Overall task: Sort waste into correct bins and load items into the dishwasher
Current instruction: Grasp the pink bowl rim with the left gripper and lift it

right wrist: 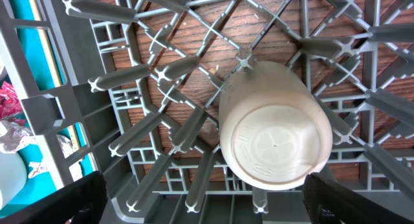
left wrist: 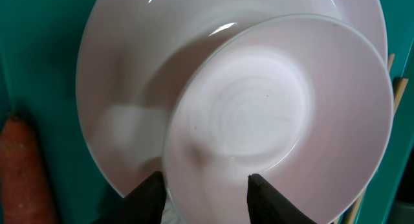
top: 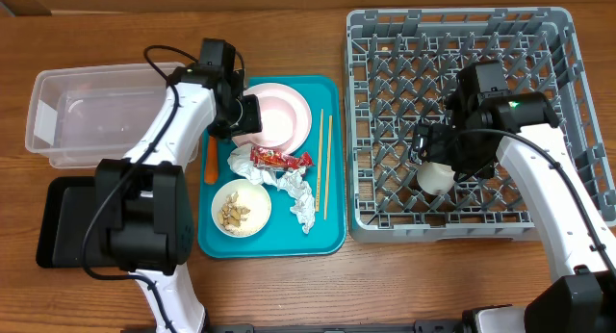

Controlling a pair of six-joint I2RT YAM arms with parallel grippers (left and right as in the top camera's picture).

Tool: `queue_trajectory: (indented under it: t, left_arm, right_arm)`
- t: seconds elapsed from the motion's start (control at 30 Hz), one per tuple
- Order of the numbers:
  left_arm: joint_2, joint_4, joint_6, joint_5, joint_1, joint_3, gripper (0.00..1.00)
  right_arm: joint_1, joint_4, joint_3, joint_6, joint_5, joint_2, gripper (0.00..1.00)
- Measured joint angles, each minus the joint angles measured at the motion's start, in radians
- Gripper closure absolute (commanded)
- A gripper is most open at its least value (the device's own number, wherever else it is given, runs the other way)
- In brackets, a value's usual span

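Wooden table (top: 289, 294); my left hand (left wrist: 206, 185) sits open astride the bowl (left wrist: 259, 120), right hand (right wrist: 204, 188) open over the cup (right wrist: 275, 133); next, pinch and lift.

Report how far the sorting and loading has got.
Done: small white cup lies in the grey plastic dish rack. In hand: left gripper straddles a white bowl rim. Remaining: round pink plate, wooden chopsticks, nut bowl, orange carrot, red wrapper, tissues.

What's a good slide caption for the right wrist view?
Right hand open over a white cup, base toward camera, among the grey dish rack pegs.
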Motion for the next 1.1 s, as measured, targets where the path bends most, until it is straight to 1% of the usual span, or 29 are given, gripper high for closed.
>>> queue_trajectory:
  t: [0.07,0.2,0.4,0.57,0.8,0.87,0.93,1.1]
  left_arm:
    - [0.001,0.003,-0.003,-0.005,-0.005,0.0,0.66]
    - [0.001,0.005,-0.003,-0.012,-0.009,0.0,0.62]
    - [0.001,0.005,-0.003,-0.047,-0.009,-0.001,0.61]
    - [0.001,0.006,-0.003,-0.056,-0.009,-0.003,0.62]
    - [0.001,0.01,-0.003,-0.057,-0.009,-0.003,0.62]
    - [0.001,0.009,-0.003,-0.057,-0.009,-0.003,0.66]
    - [0.001,0.009,-0.004,-0.057,-0.009,-0.003,0.68]
    - [0.003,0.009,-0.003,-0.057,-0.009,-0.003,0.67]
  right_arm:
    - [0.0,0.0,0.0,0.0,0.0,0.0,0.0]
    - [0.0,0.001,0.0,0.0,0.0,0.0,0.0]
    - [0.0,0.0,0.0,0.001,0.0,0.0,0.0]
    - [0.0,0.0,0.0,0.0,0.0,0.0,0.0]
    - [0.0,0.0,0.0,0.0,0.0,0.0,0.0]
    - [0.0,0.001,0.0,0.0,0.0,0.0,0.0]
    - [0.0,0.0,0.0,0.0,0.0,0.0,0.0]
    - [0.0,0.001,0.0,0.0,0.0,0.0,0.0]
